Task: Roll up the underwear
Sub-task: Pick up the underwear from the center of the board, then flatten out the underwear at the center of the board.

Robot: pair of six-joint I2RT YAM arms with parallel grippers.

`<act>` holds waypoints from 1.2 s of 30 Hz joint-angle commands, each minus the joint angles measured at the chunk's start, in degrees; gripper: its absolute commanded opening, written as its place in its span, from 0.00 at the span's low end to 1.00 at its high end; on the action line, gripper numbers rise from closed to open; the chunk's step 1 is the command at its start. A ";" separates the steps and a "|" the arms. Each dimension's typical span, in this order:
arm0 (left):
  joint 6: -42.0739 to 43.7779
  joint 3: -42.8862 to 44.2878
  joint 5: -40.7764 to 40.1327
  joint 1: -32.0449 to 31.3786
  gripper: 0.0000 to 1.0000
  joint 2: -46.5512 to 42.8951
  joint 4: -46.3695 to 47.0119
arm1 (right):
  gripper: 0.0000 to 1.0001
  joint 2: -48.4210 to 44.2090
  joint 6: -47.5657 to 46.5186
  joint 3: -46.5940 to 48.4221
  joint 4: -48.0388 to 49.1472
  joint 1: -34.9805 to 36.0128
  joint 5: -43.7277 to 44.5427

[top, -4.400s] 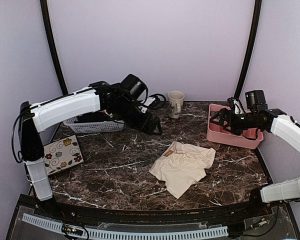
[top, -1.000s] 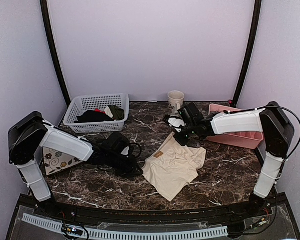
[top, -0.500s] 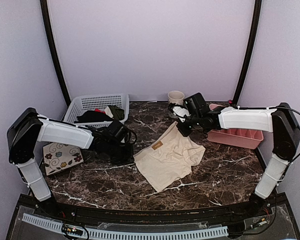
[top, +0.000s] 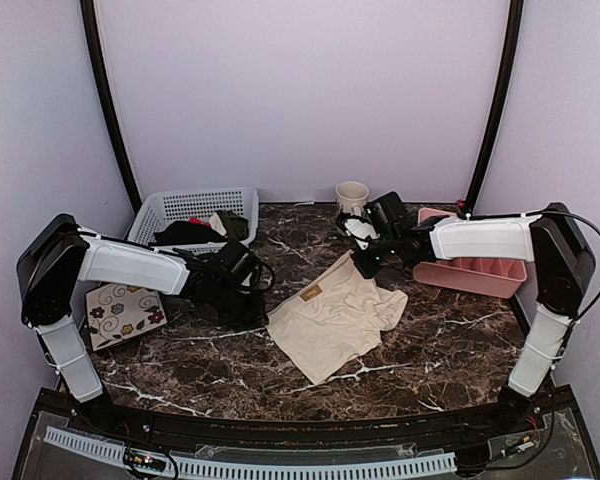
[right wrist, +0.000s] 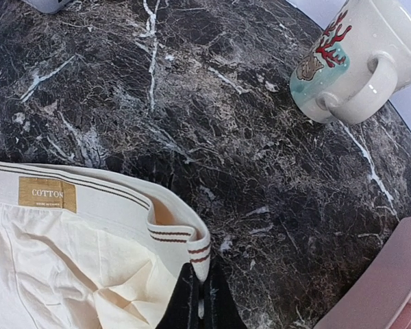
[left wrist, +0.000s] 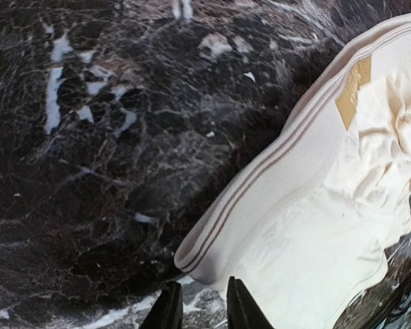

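Underwear [top: 335, 318]: cream cloth, crumpled on the marble table [top: 460, 350], about midway between the left and right edges and nearer the front edge than the back. Its far right waistband corner is lifted into the right gripper [top: 364, 264]; the rest lies on the surface

Right gripper: jaws together, pinched on the striped end of the waistband. From overhead only a dark tip meeting the cloth can be seen. The grip is read from the right wrist view, where the black fingers [right wrist: 188, 305] close on the fold of band. That view also shows a tan label [right wrist: 46, 194] reading COTTON, illegible from overhead

Left gripper [top: 258, 308]: low over the table at the garment's left waistband corner. Overhead, the dark wrist body hides the tips, so contact cannot be told. In the left wrist view the fingertips [left wrist: 170, 310] stand narrowly apart with bare marble in the gap and nothing held. The band corner lies just beyond them. The fingers are cut off by the frame bottom

Back left corner: white basket [top: 192, 205] holding dark garments, hard to separate
Left edge: floral tile [top: 125, 315], partly covered by the left arm
Back edge: mug [top: 352, 196]; its coral print shows only in the right wrist view
Back right corner: pink tray [top: 475, 275], inside partly hidden by the right arm
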 commanded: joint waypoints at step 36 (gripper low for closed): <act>33.47 17.63 -5.79 0.36 0.00 -24.81 -16.45 | 0.00 -35.57 10.74 -2.33 4.89 2.04 -6.51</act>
